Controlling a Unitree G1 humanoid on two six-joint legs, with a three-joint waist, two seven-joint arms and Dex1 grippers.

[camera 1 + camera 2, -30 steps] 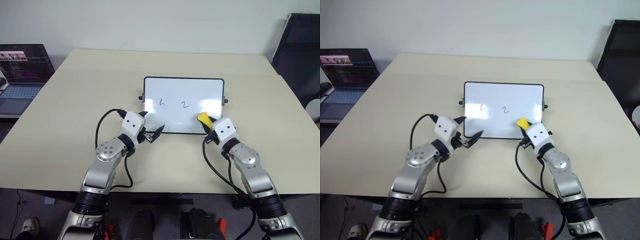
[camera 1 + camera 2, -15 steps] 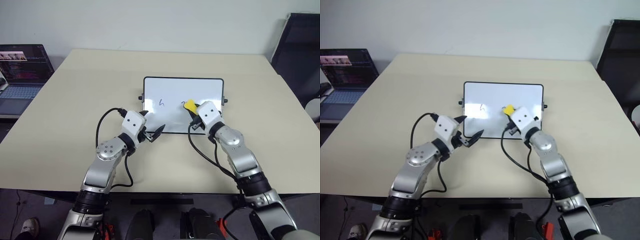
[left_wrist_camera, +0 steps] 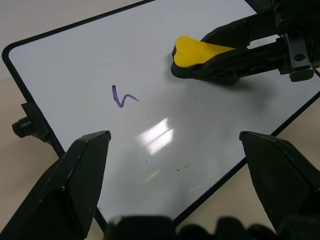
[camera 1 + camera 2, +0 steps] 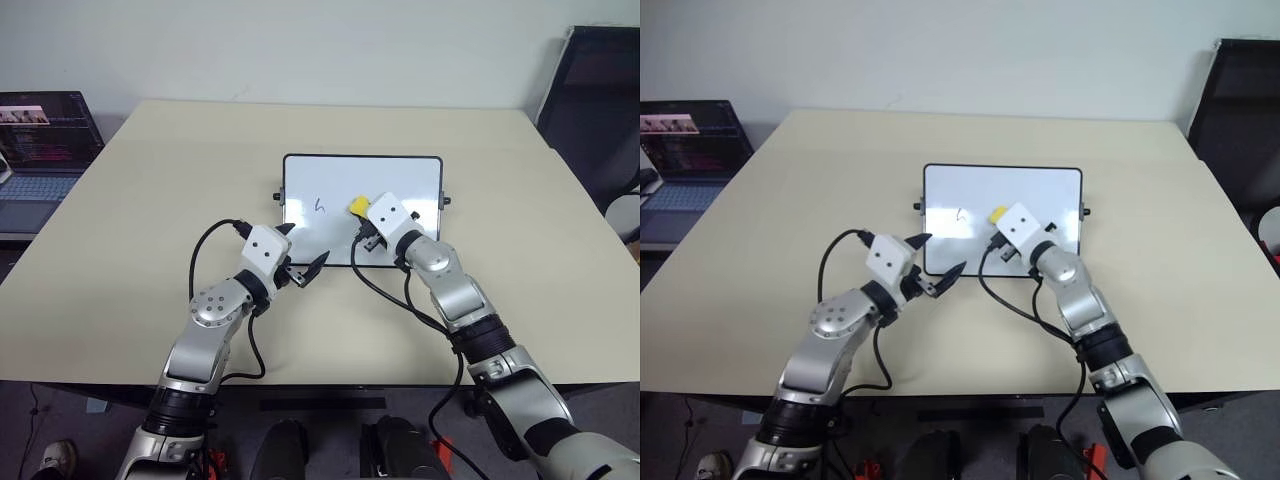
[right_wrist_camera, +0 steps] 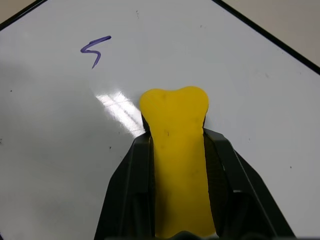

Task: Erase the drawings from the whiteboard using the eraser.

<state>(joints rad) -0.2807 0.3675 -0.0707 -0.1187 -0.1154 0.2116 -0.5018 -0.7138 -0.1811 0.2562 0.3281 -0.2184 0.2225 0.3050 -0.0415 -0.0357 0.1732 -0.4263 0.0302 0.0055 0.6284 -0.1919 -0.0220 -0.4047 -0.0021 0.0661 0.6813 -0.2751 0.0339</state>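
The whiteboard lies flat in the middle of the table. One of the drawings, a small dark "h"-like mark, shows on its left half and also appears in the wrist views. My right gripper is shut on the eraser, whose yellow top sticks out past the fingers. The eraser sits on the board near its middle, just right of the mark. My left gripper hovers open over the board's near left corner, holding nothing.
An open laptop stands on a side surface at the far left. A black chair is at the far right. Beige tabletop surrounds the board on all sides.
My right gripper has carried the eraser left and away from me, from the board's near right corner to its middle. The "2" mark no longer shows. The left arm has stayed still.
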